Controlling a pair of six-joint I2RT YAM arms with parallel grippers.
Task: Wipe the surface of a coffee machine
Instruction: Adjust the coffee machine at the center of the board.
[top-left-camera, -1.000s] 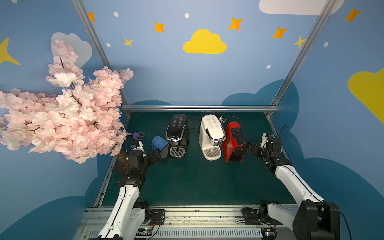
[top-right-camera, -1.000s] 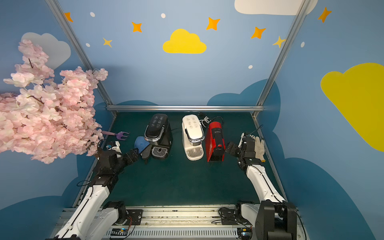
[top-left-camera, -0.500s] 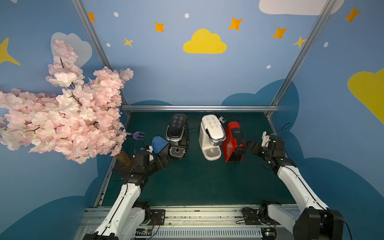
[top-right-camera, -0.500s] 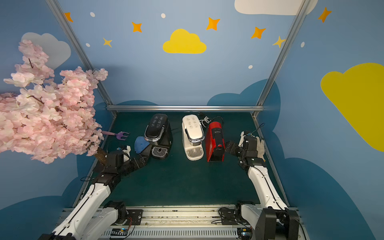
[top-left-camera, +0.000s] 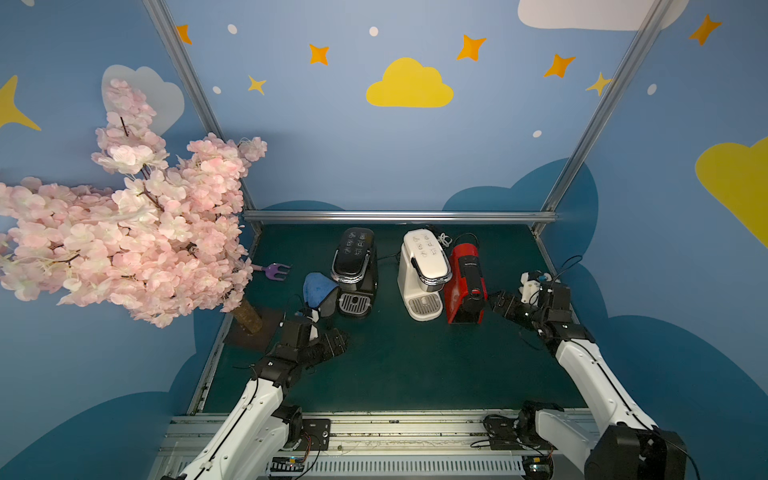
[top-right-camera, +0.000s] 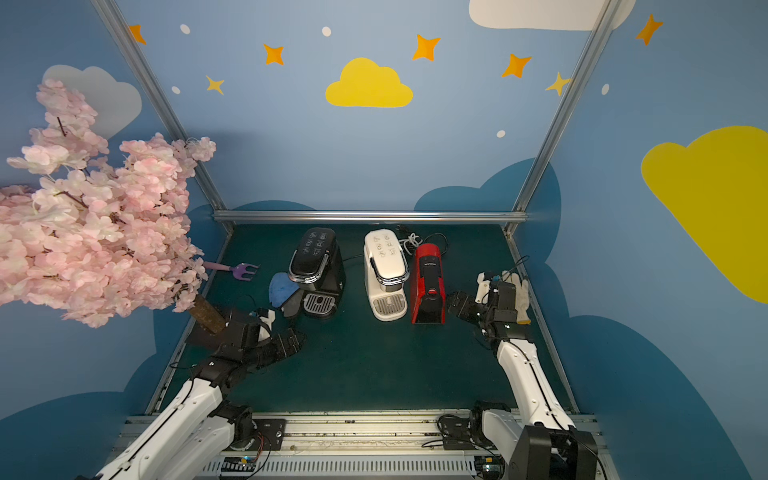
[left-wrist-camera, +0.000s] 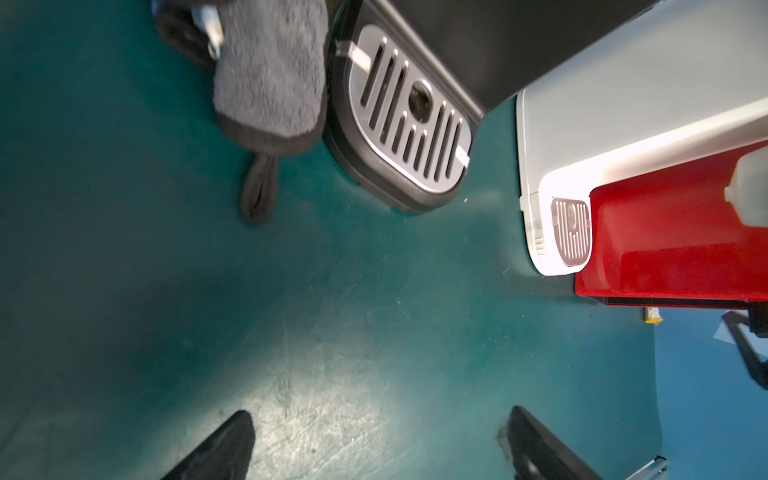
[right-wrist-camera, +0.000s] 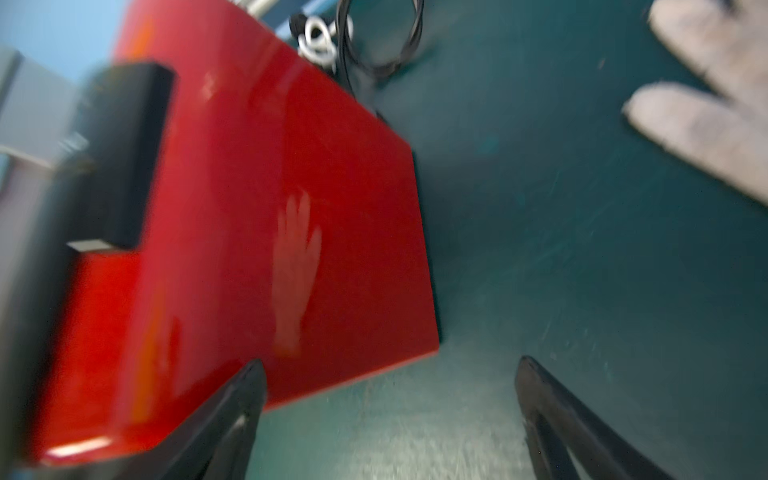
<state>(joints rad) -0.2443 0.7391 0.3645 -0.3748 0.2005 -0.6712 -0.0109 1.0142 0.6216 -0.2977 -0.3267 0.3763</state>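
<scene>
Three coffee machines stand in a row on the green mat: black (top-left-camera: 354, 270), white (top-left-camera: 424, 274) and red (top-left-camera: 465, 286). A blue and grey cloth (top-left-camera: 318, 289) leans against the black machine's left side; its grey face (left-wrist-camera: 270, 83) shows beside the drip tray (left-wrist-camera: 409, 124). My left gripper (top-left-camera: 336, 338) hovers low over the mat in front of the cloth, apart from it. It is open, with only mat between its fingers (left-wrist-camera: 378, 449). My right gripper (top-left-camera: 496, 301) is open beside the red machine's right wall (right-wrist-camera: 270, 208), one fingertip (right-wrist-camera: 249, 382) close to it.
A pink blossom tree (top-left-camera: 124, 232) overhangs the left side, its trunk (top-left-camera: 249, 318) close behind my left wrist. A purple toy rake (top-left-camera: 276, 272) lies at the back left. A white glove (top-right-camera: 521, 295) lies by my right wrist. Cables (top-left-camera: 444, 239) lie coiled behind the machines.
My left gripper has drawn back from the cloth toward the front of the mat and a little to the right. The right arm has barely shifted.
</scene>
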